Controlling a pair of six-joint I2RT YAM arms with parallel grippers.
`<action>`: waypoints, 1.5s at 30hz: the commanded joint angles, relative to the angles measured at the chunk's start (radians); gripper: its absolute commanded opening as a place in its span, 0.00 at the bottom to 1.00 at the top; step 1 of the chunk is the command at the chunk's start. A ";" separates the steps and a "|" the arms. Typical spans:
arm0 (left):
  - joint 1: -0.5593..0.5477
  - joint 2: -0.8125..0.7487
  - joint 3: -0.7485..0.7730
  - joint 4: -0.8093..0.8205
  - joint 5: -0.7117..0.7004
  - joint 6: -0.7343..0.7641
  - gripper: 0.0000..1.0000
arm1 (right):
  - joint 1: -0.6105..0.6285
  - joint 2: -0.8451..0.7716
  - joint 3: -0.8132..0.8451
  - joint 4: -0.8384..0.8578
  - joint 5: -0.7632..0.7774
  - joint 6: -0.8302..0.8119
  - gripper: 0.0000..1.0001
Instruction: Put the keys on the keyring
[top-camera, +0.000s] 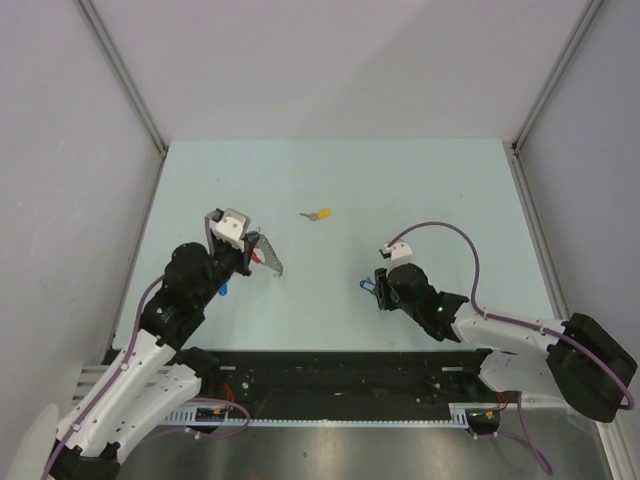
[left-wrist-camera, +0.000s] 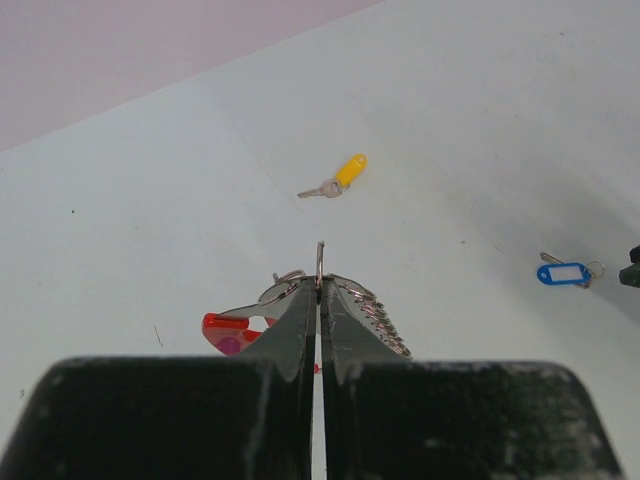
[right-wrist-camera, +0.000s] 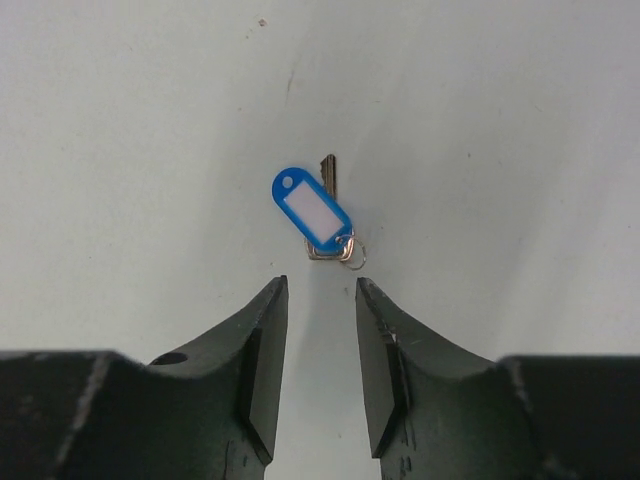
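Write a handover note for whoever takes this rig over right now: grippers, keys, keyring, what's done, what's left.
Left gripper: shut on the keyring.
Right gripper: open, poised just short of the blue key, not touching it.
Yellow key: lying loose on the table, farther out between the arms.
Done: keyring grasped.
Left: neither key is on the ring; probably grasp the blue one, thread it, then the yellow.

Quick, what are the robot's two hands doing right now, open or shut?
Left gripper: shut, holding the keyring.
Right gripper: open, holding nothing; the blue key lies just ahead of its fingertips.
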 joint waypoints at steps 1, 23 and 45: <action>0.006 -0.016 -0.001 0.062 0.022 -0.013 0.00 | -0.058 -0.018 0.123 -0.259 -0.081 0.024 0.40; 0.004 -0.016 0.009 0.047 0.063 -0.016 0.00 | -0.425 0.453 0.606 -0.692 -0.716 -0.343 0.39; 0.006 -0.020 0.009 0.045 0.071 -0.016 0.00 | -0.447 0.702 0.721 -0.738 -0.803 -0.475 0.25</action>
